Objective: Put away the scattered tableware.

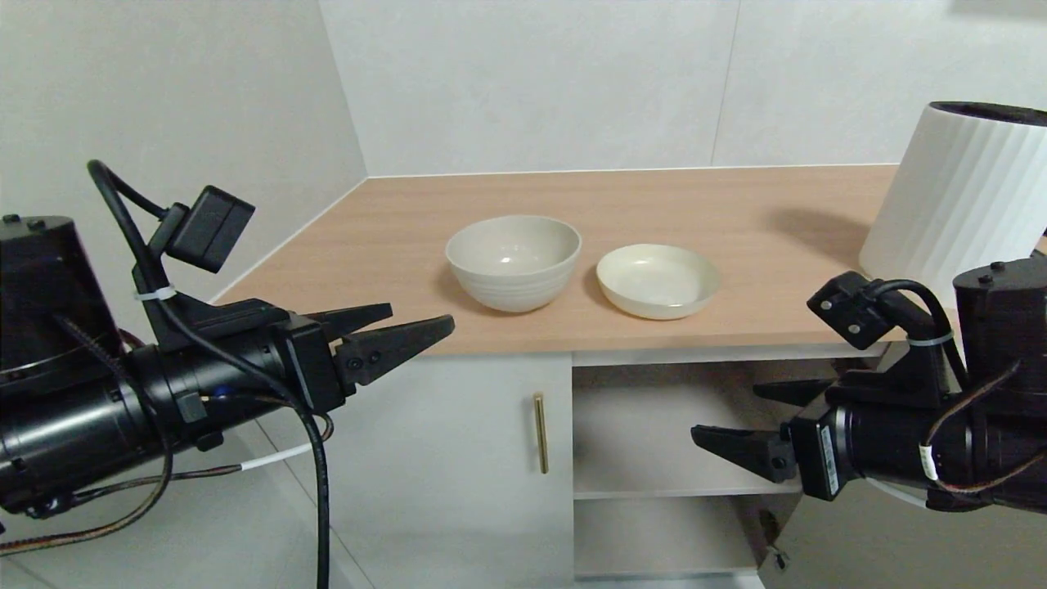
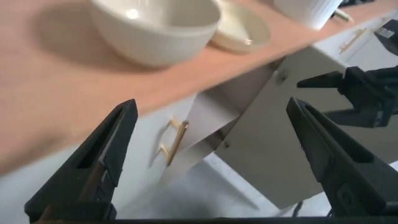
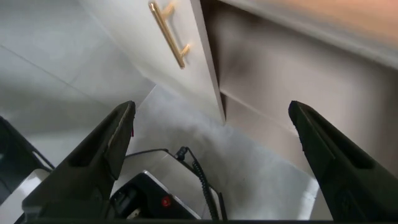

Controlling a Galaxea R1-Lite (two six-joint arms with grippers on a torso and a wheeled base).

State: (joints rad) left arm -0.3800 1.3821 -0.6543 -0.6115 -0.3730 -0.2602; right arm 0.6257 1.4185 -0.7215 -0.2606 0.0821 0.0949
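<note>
Both hands released and empty; tableware on the worktop.
The left hand [image 1: 421,316] hangs with its fingers spread, holding nothing, off the front edge of the worktop [image 1: 736,237]. The right hand [image 1: 724,409] is likewise spread and empty, level with the open cabinet compartment [image 1: 654,425]. A deep bowl [image 1: 514,262] and a shallow dish [image 1: 658,280] stand upright, side by side and just apart, near the worktop's front edge. A ribbed white container [image 1: 957,196] stands at the right end. A closed cabinet door [image 1: 458,458] with a brass handle [image 1: 540,432] sits below the bowl.
</note>
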